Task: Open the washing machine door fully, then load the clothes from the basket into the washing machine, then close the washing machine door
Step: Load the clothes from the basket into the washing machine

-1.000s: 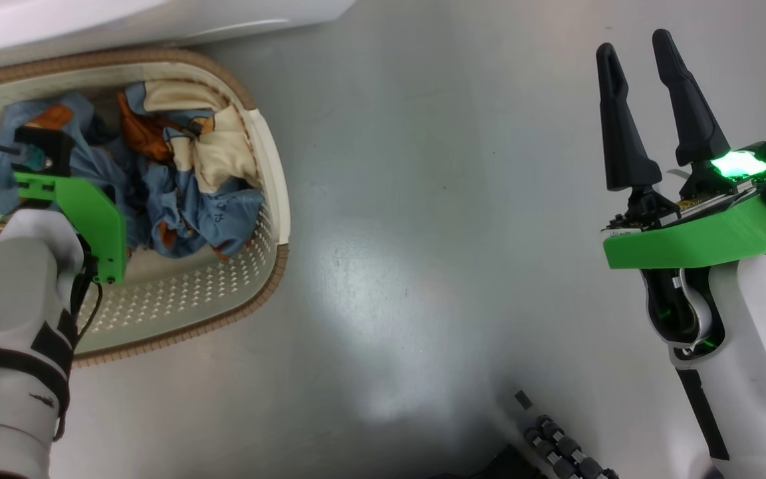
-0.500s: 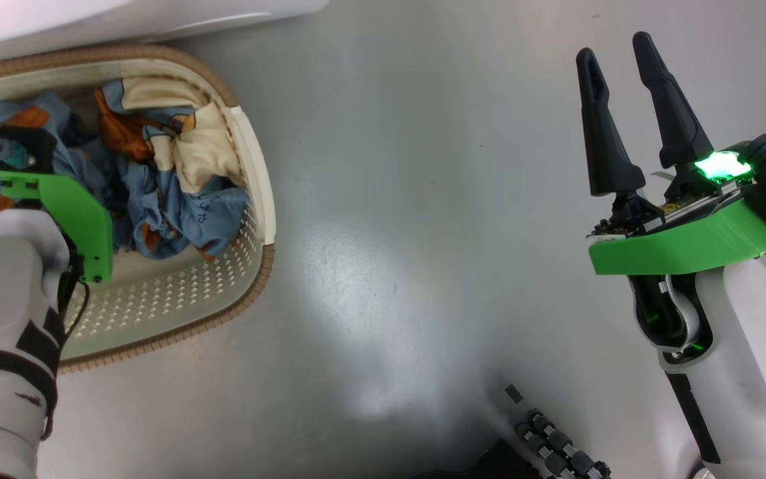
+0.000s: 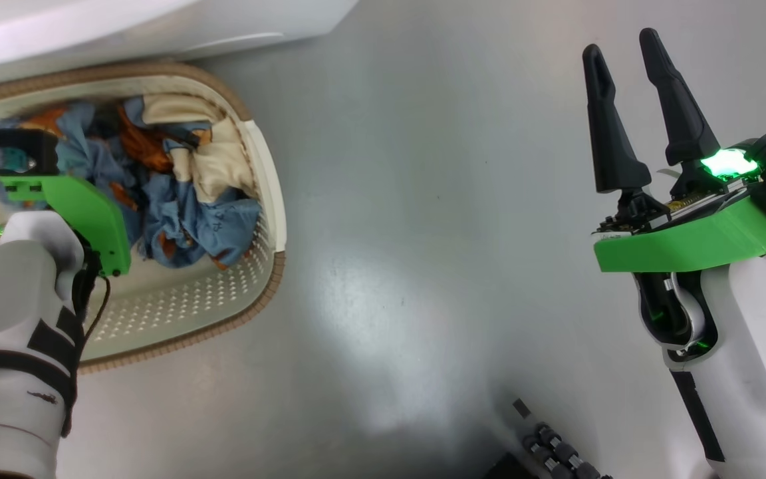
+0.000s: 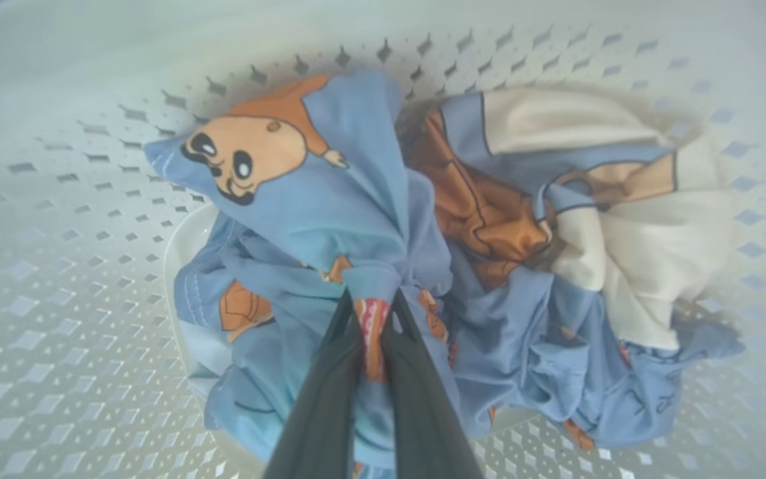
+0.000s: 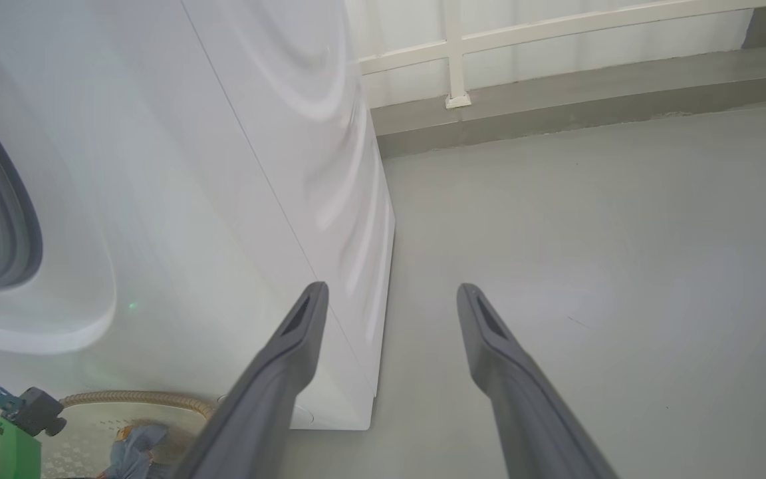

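The cream basket [image 3: 223,326] sits on the floor at the left, against the white washing machine [image 3: 157,20]. The clothes [image 3: 203,219], blue with orange prints and cream parts, lie heaped in it. My left gripper [image 4: 371,303] is down in the basket [image 4: 57,279], shut on a fold of blue printed cloth, and the clothes [image 4: 330,199] bunch up toward its fingers. My right gripper [image 3: 618,43] hangs open over bare floor at the right, holding nothing. In the right wrist view, that gripper [image 5: 391,291] points past the washing machine [image 5: 223,166] and its grey gasket [image 5: 4,219]. The door is out of view.
Grey floor [image 3: 423,199] stretches between the basket and my right arm. A dark cable chain on my base [image 3: 549,446] shows at the bottom. A low ledge and white railing [image 5: 556,66] run along the wall behind the machine.
The head camera has shifted a little. The clothes have gathered and risen toward my left gripper, but the cream part has kept much the same shape. The right gripper stays open.
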